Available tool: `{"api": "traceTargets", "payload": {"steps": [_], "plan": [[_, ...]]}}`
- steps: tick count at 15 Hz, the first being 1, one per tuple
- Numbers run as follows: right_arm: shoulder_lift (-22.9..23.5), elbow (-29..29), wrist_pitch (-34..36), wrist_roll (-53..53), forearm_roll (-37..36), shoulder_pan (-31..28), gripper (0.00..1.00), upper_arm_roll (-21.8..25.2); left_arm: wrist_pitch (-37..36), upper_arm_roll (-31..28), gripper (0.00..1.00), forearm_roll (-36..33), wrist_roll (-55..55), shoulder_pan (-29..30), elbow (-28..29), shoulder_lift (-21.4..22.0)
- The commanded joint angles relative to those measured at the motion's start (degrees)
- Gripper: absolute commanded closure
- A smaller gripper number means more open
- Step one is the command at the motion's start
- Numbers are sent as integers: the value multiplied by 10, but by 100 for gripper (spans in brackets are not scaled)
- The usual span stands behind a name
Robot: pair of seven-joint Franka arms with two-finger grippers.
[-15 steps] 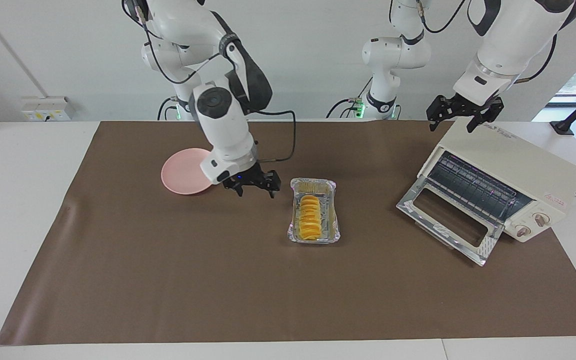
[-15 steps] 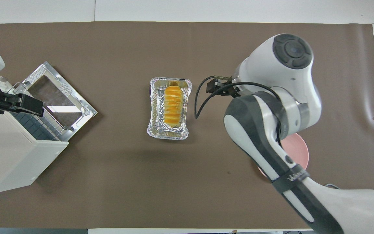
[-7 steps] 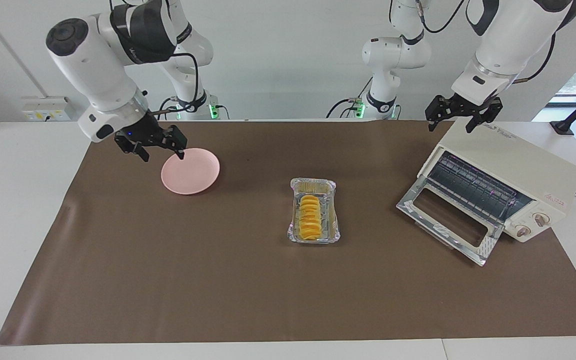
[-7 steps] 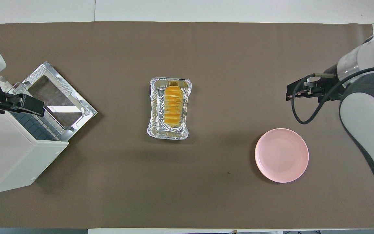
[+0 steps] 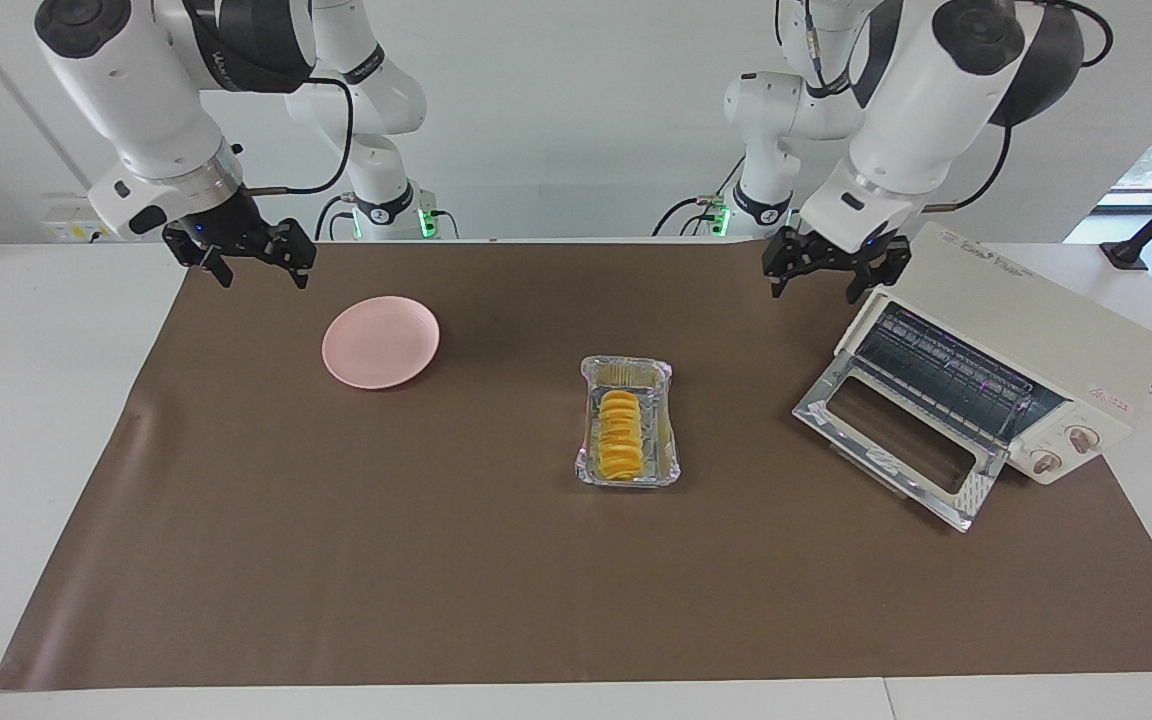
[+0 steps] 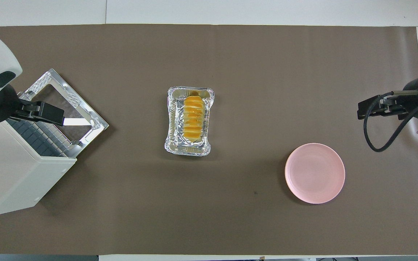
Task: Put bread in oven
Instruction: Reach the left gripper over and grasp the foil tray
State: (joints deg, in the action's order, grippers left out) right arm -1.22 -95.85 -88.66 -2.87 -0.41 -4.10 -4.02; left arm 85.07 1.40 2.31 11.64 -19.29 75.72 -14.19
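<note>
Over the brown mat's (image 5: 336, 560) ends, both released end effectors, right (image 5: 251, 258) and left (image 5: 829, 272) (bread (image 5: 619, 435) mid-mat, well apart).

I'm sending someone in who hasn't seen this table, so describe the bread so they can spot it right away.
Start at the cream-white oven with its door dropped open at the left arm's end of the brown mat. Beside it, mid-mat, sits a silver foil tray. The bread lies in that tray: a small yellow-orange loaf ridged crosswise like slices, unlike the bare pink plate toward the right arm's end.
</note>
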Motion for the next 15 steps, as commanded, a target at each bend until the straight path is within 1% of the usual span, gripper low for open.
{"api": "traceTargets", "payload": {"steps": [1, 2, 3, 4, 6, 7, 9, 10, 11, 12, 14, 15], "plan": [[-5, -3, 2, 14, -9, -4, 0, -1, -26, -15, 0, 13, 97, -66, -188, -171], [-5, -3, 0, 14, -11, -4, 0, -1, 5, -13, 0, 12, 125, -87, -193, -191], [-4, -5, -2, 14, -12, -3, 0, -1, 26, -13, 0, 13, 147, -105, -192, -196], [-4, -6, -3, 14, -13, -2, 0, -1, 37, -10, 0, 13, 159, -118, -189, -200], [-6, -8, -4, 14, -13, -2, 0, -1, 57, -11, 0, 9, 183, -152, -182, -221], [-7, -12, -8, 15, -15, -2, 0, -1, 73, -11, 0, 8, 196, -166, -165, -229], [-13, -28, -27, 15, -18, -3, 0, -1, 119, -10, 0, 7, 201, -175, -117, -227], [-16, -35, -28, 11, -18, -4, 0, -1, 138, -10, 0, 8, 200, -178, -84, -227], [-17, -34, -24, 8, -16, -4, 0, -1, 177, -10, 0, 9, 200, -186, -39, -225], [-17, -34, -24, 7, -16, -3, 0, -1, 192, -10, 0, 9, 200, -187, -18, -222], [-20, -32, -23, 9, -16, -2, 0, -2, 196, -8, 0, 11, 202, -189, 6, -210], [-23, -32, -23, 10, -16, -1, 0, -2, 197, -8, 2, 11, 204, -193, 16, -205]]}}
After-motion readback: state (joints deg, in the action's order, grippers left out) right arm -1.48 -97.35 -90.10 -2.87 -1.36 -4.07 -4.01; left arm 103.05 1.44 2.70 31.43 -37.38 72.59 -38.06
